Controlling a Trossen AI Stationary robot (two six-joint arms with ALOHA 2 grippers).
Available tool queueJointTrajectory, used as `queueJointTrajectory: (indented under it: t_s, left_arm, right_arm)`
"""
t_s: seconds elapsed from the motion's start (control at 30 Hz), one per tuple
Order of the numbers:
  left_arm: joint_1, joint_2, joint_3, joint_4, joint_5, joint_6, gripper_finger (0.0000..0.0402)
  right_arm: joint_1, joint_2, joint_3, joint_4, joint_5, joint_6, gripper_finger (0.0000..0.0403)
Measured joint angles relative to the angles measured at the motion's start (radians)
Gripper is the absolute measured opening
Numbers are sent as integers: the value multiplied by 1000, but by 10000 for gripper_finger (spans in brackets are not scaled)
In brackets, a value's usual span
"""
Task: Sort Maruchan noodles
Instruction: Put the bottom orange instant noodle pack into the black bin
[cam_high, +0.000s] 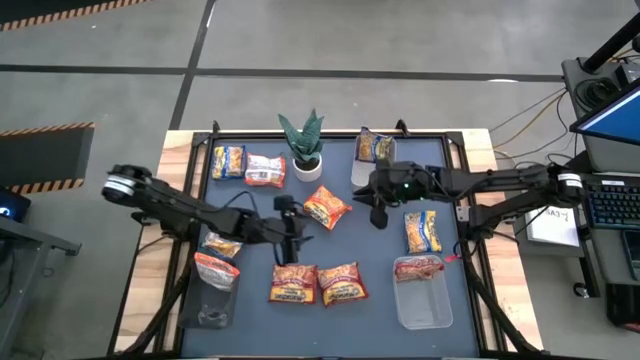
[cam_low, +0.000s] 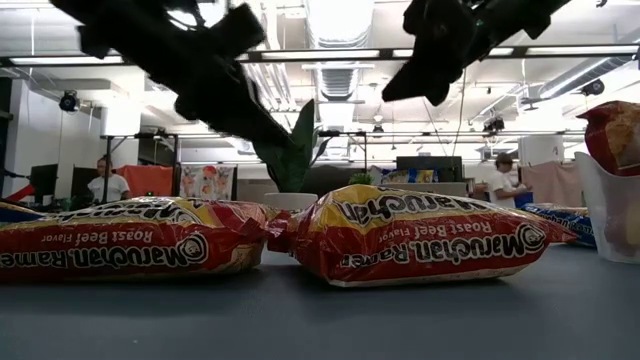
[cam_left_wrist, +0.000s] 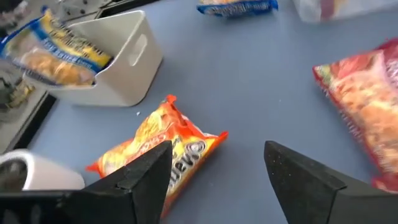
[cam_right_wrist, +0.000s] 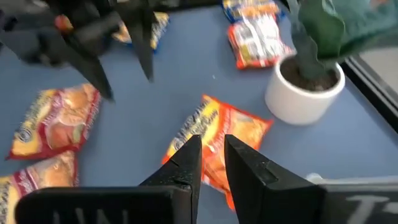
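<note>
Orange-red noodle packet (cam_high: 327, 208) lies flat mid-surface, just beside the potted plant (cam_high: 303, 147). Left hand (cam_high: 289, 237) hovers beside it, fingers apart, holding nothing. Right hand (cam_high: 380, 214) hangs on its other side, fingers nearly together, empty. Two red packets (cam_high: 317, 284) lie near the front edge; other packets sit along the far edge and in clear bins (cam_high: 423, 291) at either side.
</note>
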Motion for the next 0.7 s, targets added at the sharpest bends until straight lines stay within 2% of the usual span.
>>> queueJointTrajectory:
  t_s: [0.17,0.37,0.53,0.7]
  left_arm:
    - [24,134,95,0,20,105,222]
    - [66,253,161,16,140,168,212]
    - [89,318,177,13,138,206,208]
    - [103,359,178,52,68,245,207]
  right_arm:
    - [1,-14,-14,45,1,-31,48]
    - [1,-27,-15,41,0,-115,48]
    - [1,-58,-15,46,0,-163,48]
    - [1,-80,-18,45,-1,-161,48]
